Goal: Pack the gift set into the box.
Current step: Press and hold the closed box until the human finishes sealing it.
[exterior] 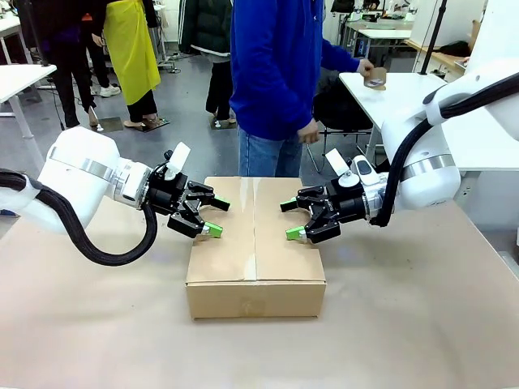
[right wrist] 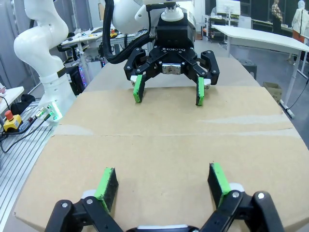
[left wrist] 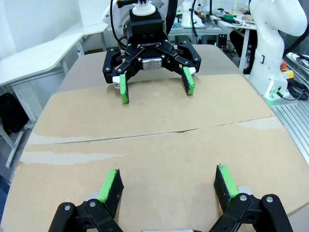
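While both grippers hang spread over its closed top, the carton (exterior: 255,247) sits mid-table between them.
Left gripper (exterior: 208,217) and right gripper (exterior: 293,220) face each other, jaws wide, holding nothing, just above the flaps either side of the centre seam (left wrist: 159,133). The cardboard looks stiff but dentable and smooth-faced; I'd judge it too broad for one jaw, so press the flaps or take opposite sides.
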{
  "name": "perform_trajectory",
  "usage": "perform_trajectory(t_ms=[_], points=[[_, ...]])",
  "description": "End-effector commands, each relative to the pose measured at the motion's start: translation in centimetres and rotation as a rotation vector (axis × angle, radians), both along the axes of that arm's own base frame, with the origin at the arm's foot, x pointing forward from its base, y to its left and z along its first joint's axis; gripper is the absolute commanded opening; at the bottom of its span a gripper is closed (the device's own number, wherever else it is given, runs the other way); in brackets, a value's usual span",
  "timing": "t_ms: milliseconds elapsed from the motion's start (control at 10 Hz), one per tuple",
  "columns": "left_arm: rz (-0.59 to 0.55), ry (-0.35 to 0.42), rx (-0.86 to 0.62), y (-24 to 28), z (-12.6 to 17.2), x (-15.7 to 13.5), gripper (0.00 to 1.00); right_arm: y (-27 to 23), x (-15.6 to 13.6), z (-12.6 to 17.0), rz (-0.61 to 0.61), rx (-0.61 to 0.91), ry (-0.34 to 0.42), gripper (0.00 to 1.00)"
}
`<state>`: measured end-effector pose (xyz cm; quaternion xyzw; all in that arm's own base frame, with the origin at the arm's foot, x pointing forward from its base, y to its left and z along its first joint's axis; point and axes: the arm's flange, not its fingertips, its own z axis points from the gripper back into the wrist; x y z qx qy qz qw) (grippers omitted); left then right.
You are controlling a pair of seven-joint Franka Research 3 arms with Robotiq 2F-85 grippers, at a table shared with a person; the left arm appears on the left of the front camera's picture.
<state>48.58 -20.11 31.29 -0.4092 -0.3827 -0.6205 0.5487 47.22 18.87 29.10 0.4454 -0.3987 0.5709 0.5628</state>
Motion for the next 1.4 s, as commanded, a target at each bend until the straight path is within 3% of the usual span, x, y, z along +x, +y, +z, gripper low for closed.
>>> perform_trajectory(t_ms=[0, 1300], points=[[-0.002, 0.001, 0.004, 0.0, -0.1, -0.07, 1.0, -0.05, 0.1, 0.04, -0.002, 0.003, -0.011, 1.0], [-0.002, 0.001, 0.004, 0.0, -0.1, -0.07, 1.0, -0.05, 0.1, 0.04, -0.002, 0.003, -0.011, 1.0]])
